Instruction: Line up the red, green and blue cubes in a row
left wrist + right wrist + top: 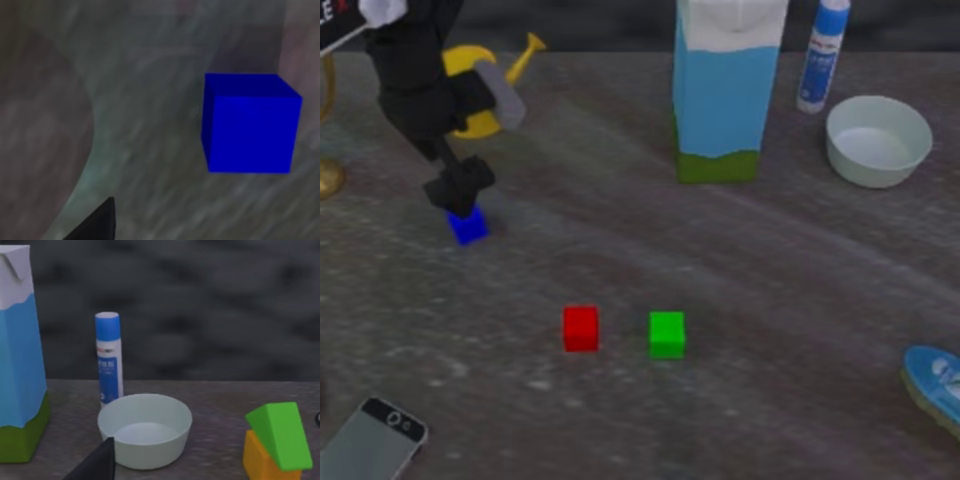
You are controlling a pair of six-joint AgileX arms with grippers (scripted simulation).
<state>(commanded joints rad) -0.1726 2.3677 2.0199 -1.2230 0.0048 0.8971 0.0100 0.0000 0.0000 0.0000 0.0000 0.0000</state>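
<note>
- My left gripper (463, 196) hangs over the far-left part of the table (770, 300), directly above the blue cube (469, 226); from overhead its black fingers cover the cube's far edge.
- I cannot tell how wide my left fingers stand: the top view shows only a dark mass, and my left wrist view shows just one black fingertip (97, 222) at the frame's edge.
- In the left wrist view the blue cube (250, 125) sits flat on the table, apart from that fingertip, with nothing gripping it.
- The red cube (581, 328) lies near the middle of the table, towards the near side, and the green cube (667, 334) sits just to its right, with a gap between them. The two are level with each other.
- The blue cube is well apart from them, farther away and to their left, so it is not in their line.
- My right arm is out of the top view; its wrist view shows a single black fingertip (97, 462), so I cannot tell its opening either.
- That view looks at the white bowl (145, 430), the glue stick (109, 357) standing behind it, and the tall blue, white and green carton (20, 355) beside them.
- A yellow watering can (490, 75) stands at the far left, partly behind my left arm, and a phone (370, 440) lies at the near-left corner.
</note>
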